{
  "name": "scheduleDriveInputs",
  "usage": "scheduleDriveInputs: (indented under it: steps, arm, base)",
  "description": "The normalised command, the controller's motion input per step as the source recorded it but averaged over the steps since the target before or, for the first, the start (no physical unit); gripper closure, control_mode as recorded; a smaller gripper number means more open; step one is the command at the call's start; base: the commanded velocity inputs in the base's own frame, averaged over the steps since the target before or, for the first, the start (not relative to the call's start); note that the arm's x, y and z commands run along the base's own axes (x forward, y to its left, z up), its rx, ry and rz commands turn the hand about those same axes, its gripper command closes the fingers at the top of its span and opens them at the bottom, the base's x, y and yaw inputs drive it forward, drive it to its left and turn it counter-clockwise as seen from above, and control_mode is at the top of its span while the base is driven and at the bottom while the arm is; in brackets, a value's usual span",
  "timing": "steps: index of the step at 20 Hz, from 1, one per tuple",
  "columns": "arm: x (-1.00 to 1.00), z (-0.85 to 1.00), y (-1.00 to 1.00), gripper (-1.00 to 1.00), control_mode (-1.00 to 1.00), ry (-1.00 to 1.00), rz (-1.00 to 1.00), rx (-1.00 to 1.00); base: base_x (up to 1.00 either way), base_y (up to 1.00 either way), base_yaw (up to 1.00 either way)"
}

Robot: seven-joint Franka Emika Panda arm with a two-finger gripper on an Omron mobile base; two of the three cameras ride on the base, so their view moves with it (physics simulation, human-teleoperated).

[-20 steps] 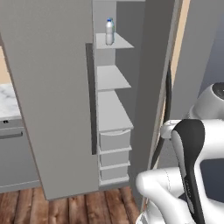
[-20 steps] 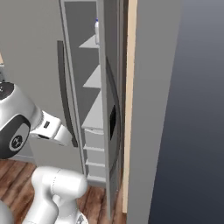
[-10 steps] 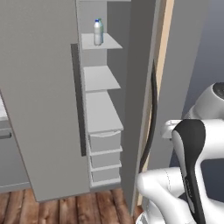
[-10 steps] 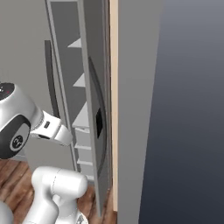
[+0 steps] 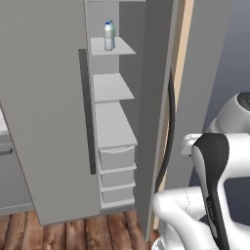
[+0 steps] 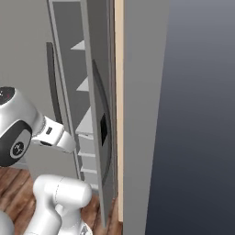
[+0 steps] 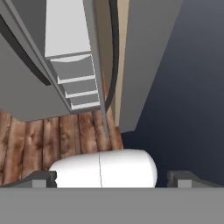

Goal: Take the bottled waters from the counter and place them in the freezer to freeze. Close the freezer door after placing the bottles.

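The arm (image 5: 205, 205) is glossy white, built of fat rounded links, with a black band curving over one link. A round joint cap (image 6: 17, 146) is dark grey with a small pale mark, beside a white wrist block bearing a dark square.

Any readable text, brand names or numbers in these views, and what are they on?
None can be read.
Bottled waters on the freezer's top shelf: any label print is too small and blurred to read.
Freezer door and its dark handle: a black panel on the door, but no markings.
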Motion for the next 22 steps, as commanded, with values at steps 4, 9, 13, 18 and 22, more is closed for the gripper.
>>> scheduleDriveInputs:
  steps: [4, 9, 13, 18, 22]
  arm:
    - [0.00, 0.00, 0.00, -1.00, 1.00, 0.00, 0.00, 0.00]
    - [0.00, 0.00, 0.00, -1.00, 1.00, 0.00, 0.00, 0.00]
    - [0.00, 0.00, 0.00, -1.00, 1.00, 0.00, 0.00, 0.00]
    - [0.00, 0.00, 0.00, -1.00, 1.00, 0.00, 0.00, 0.00]
    - [0.00, 0.00, 0.00, -1.00, 1.00, 0.00, 0.00, 0.00]
  base:
    - [0.28, 0.00, 0.00]
    - [0.37, 0.00, 0.00]
    - [0.46, 0.00, 0.00]
    - [0.41, 0.00, 0.00]
    - [0.36, 0.00, 0.00]
